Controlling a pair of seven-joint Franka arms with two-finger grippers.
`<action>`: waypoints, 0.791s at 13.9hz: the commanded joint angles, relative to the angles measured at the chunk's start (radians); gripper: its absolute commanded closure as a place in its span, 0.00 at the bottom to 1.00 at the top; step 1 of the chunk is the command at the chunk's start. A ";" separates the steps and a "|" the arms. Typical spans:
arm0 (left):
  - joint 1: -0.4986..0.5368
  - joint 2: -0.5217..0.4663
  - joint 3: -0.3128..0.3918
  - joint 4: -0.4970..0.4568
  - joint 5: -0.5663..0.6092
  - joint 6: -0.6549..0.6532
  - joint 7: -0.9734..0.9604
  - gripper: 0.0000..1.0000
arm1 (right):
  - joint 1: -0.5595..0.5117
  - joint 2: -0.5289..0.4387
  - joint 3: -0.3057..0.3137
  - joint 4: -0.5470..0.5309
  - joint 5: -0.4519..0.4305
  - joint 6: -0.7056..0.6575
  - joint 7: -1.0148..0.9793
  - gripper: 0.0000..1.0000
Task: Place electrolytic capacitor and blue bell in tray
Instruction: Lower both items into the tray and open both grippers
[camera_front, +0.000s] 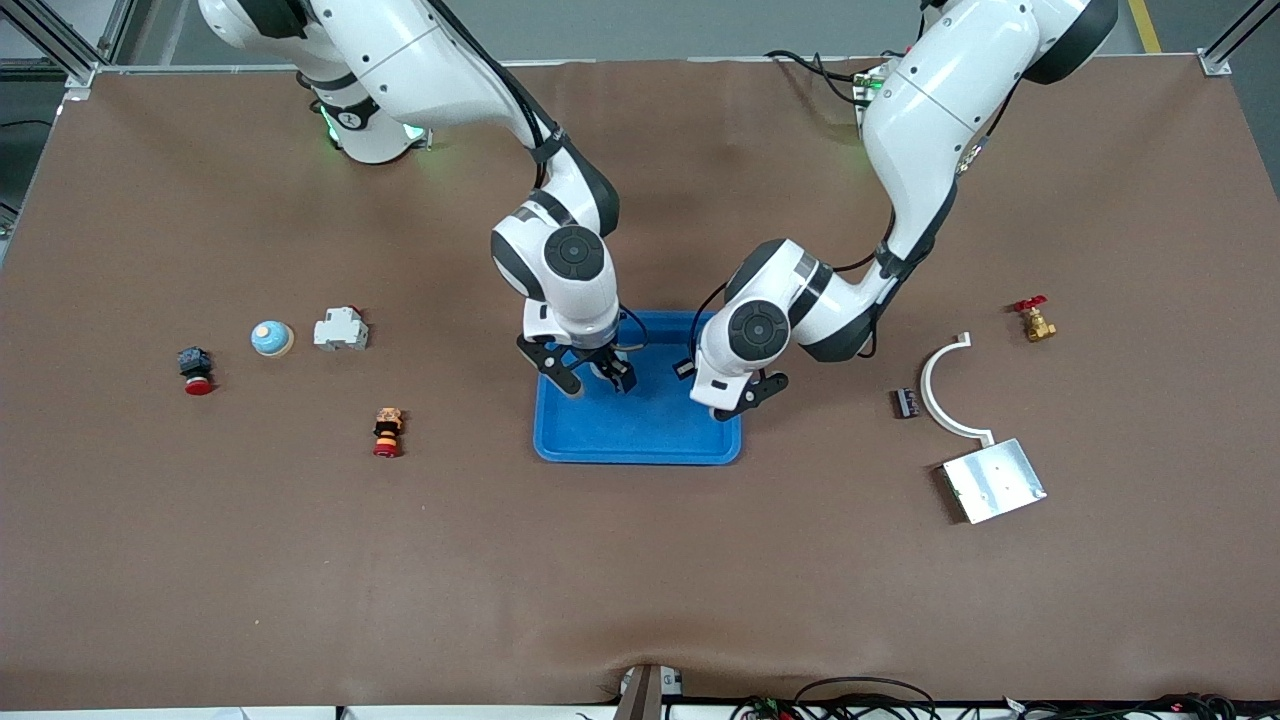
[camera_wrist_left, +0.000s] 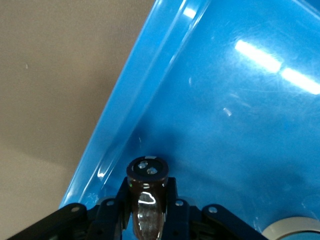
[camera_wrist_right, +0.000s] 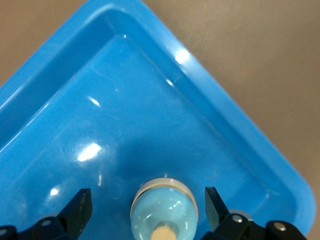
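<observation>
The light blue round bell with a cream knob (camera_wrist_right: 164, 207) seems to sit in the shallow bright blue plastic tray (camera_front: 640, 440), so that part looks done. The right gripper (camera_front: 595, 378) hangs low over the tray, its fingers spread wide on each side of the bell and not touching it. The dark, shiny, round capacitor (camera_wrist_left: 147, 175) is not let go yet. The left gripper (camera_front: 745, 395) pinches it tight, just above the tray floor near the rim, at the left arm's end of the tray.
</observation>
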 joint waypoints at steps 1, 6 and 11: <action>-0.018 0.006 0.009 0.010 0.022 0.005 -0.025 1.00 | -0.019 -0.019 0.008 0.044 -0.025 -0.090 -0.040 0.00; -0.018 0.005 0.009 0.010 0.023 0.005 -0.034 0.68 | -0.068 -0.074 0.010 0.076 -0.022 -0.214 -0.172 0.00; -0.015 -0.007 0.009 0.011 0.023 0.002 -0.041 0.00 | -0.165 -0.151 0.010 0.067 -0.022 -0.291 -0.358 0.00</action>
